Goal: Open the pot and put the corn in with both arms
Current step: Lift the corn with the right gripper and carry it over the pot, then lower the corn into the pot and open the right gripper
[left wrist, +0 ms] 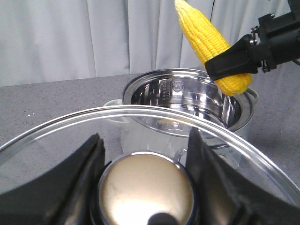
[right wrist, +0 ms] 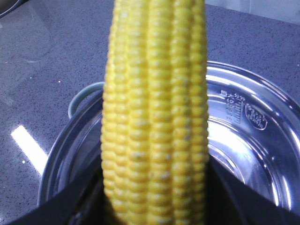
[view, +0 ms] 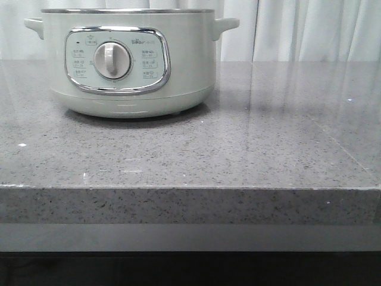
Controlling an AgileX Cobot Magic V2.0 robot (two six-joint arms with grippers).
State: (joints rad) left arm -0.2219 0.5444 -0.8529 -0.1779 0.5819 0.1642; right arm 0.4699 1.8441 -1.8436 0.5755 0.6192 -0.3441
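Observation:
The pale mint-white pot (view: 128,65) stands at the far left of the counter, and its top is just below the front view's upper edge. No gripper shows in that view. In the left wrist view my left gripper (left wrist: 145,140) is shut on the gold knob (left wrist: 146,187) of the glass lid (left wrist: 56,136), held off and away from the open pot (left wrist: 187,98). My right gripper (left wrist: 229,61) is shut on the yellow corn (left wrist: 206,37) and holds it tilted above the pot's mouth. In the right wrist view the corn (right wrist: 157,117) fills the space between the right gripper's (right wrist: 157,206) fingers, over the steel inner bowl (right wrist: 248,140).
The grey speckled counter (view: 238,149) stretches right of the pot, with its front edge (view: 190,187) near me. A white curtain (view: 297,30) hangs behind the counter.

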